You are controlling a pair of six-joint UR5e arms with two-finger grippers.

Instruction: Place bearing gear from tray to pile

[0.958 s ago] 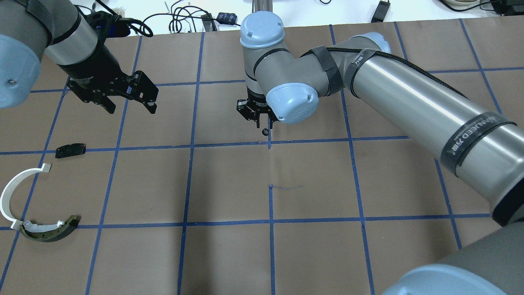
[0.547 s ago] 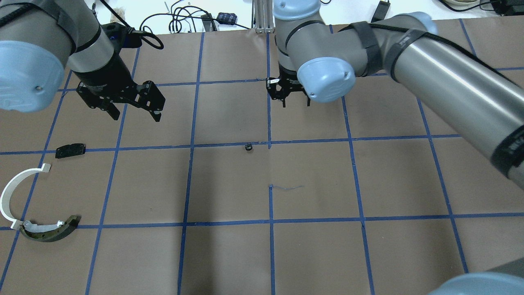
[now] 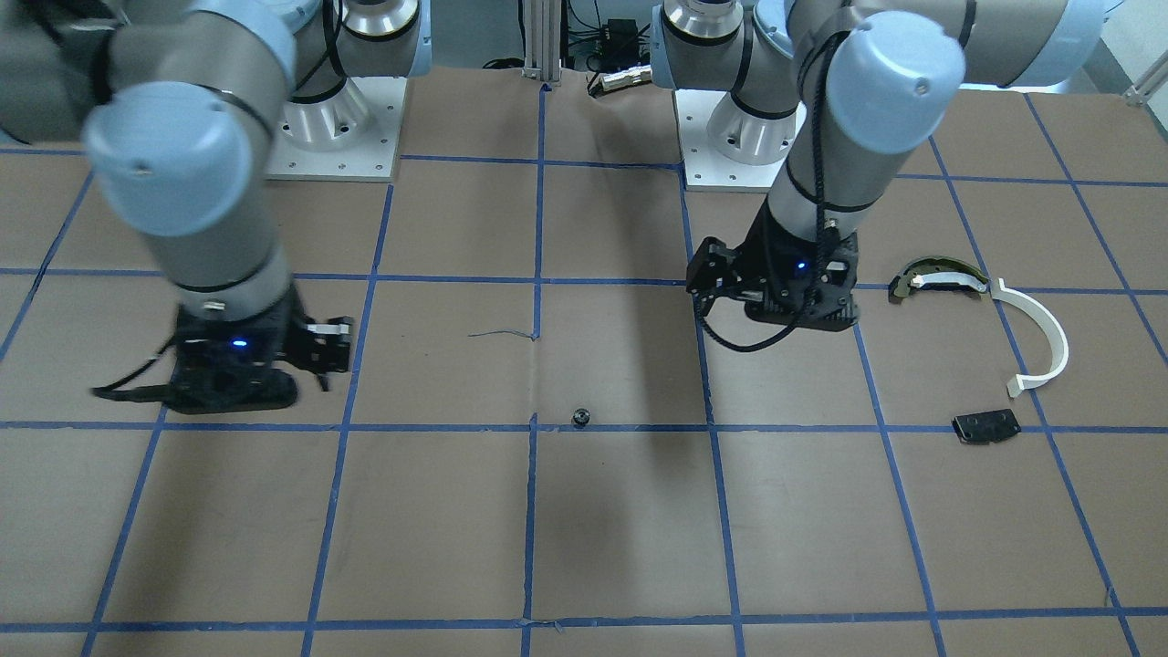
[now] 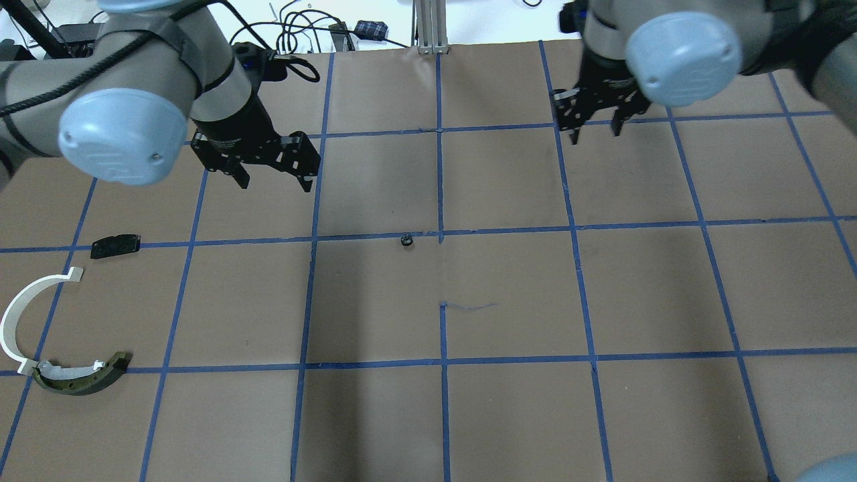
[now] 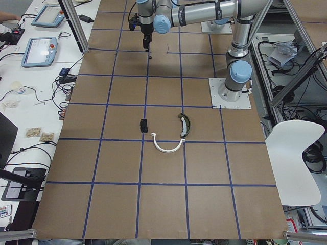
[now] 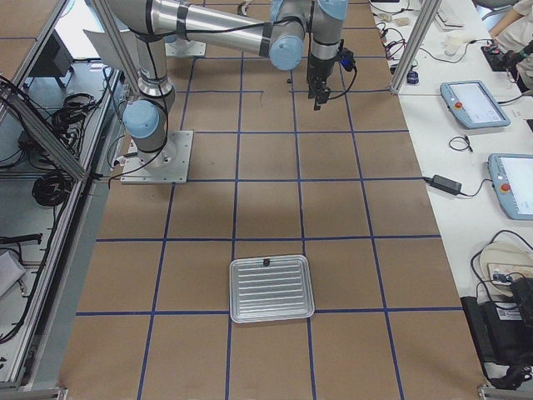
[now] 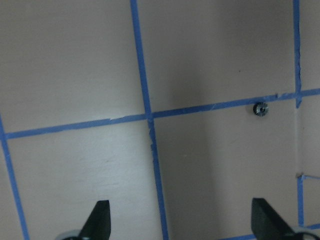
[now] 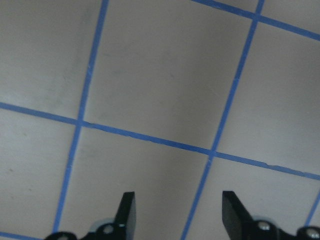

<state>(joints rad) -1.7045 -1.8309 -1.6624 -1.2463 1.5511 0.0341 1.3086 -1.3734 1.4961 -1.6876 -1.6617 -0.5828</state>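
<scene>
Lying just ahead of the spread, empty fingers of the left gripper (image 4: 276,181), the bearing gear (image 4: 406,239) is farther from the right gripper (image 4: 594,134), likewise spread and empty.

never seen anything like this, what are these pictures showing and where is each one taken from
These are two robot arms at one table covered in brown paper with blue tape lines. Two pictures look down from above, one from behind the robot, one facing it; two look along the table from its ends; two come from cameras on the wrists. Each arm ends in a two-finger grasper: the left pincer and the right pincer both hang open above the table, holding nothing. A tiny dark bearing gear lies alone near the table's middle. On the robot's left lie a white half-ring, a dark curved piece and a small black plate. A metal tray sits toward the right end.
</scene>
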